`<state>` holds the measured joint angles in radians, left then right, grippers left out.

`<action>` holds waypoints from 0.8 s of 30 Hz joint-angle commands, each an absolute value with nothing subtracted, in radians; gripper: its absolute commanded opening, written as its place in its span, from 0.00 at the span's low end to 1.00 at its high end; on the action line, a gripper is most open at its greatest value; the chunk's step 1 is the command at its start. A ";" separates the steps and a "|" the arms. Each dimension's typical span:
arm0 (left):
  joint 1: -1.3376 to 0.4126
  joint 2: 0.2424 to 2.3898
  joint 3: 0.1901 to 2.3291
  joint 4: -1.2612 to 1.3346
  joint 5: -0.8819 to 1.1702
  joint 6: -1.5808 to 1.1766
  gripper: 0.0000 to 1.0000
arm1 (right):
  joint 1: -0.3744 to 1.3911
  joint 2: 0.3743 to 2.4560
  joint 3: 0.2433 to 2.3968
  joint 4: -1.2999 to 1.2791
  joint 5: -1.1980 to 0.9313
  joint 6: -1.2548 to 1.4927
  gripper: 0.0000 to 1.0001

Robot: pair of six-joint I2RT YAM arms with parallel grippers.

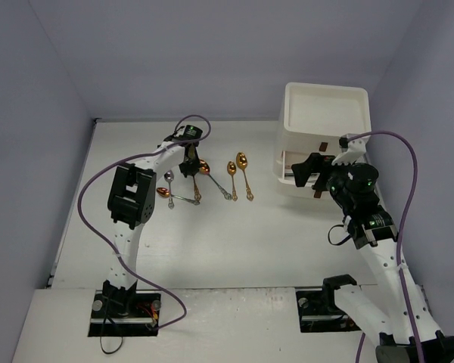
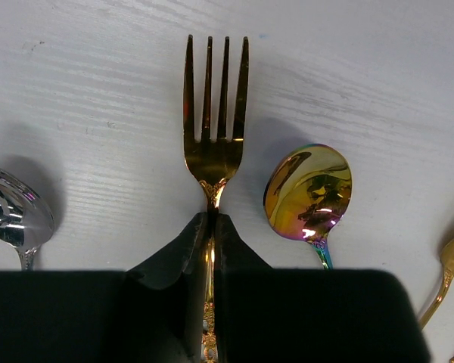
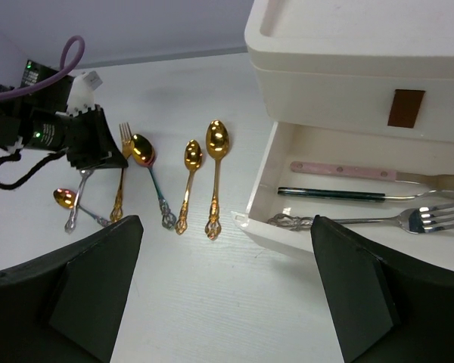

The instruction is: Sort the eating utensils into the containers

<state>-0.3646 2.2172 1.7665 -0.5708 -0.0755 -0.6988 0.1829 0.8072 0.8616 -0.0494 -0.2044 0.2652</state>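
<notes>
Fork point(image 2: 216, 147): shiny gold, four slim tines, pinched between left jaws.

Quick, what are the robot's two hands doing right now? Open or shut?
Left gripper: shut, pinching the gold fork by its handle.
Right gripper: open, holding nothing.

Left arm point(image 1: 125, 242): white tube links, boxy black joint block left of centre, black base plate at the bottom edge.
Right arm point(image 1: 390, 272): white links, black wrist housing with small green lights, right of frame.
Cables point(image 1: 414, 170): purple, one looped along each arm.
Left fingers point(image 2: 174, 257): matte black, wedge-tipped, bottom centre.
Right fingers point(image 3: 91, 287): matte black angular slabs, lower corners.
</notes>
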 commanded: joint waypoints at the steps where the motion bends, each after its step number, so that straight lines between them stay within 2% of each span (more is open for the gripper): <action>1: -0.348 2.152 1.811 -0.600 -0.098 -0.692 0.00 | 0.182 0.840 0.915 0.005 -0.324 0.228 0.91; 5: -0.345 2.046 1.841 -0.596 -0.090 -0.672 0.00 | 0.194 0.919 0.981 0.005 -0.406 0.215 0.92; 9: -0.347 1.912 1.822 -0.541 0.015 -0.664 0.00 | 0.257 1.022 1.057 0.005 -0.445 0.188 0.92; 16: -0.350 1.674 1.605 -0.282 0.265 -0.793 0.00 | 0.454 1.192 1.195 0.008 -0.407 0.158 0.91; 24: -0.398 1.446 1.426 -0.142 0.348 -0.874 0.00 | 0.612 1.334 1.315 0.024 -0.360 0.141 0.90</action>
<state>-0.3680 1.5459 1.4741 -0.2728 0.2787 -0.8113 0.5579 1.2841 1.2221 -0.0555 -0.3848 0.1624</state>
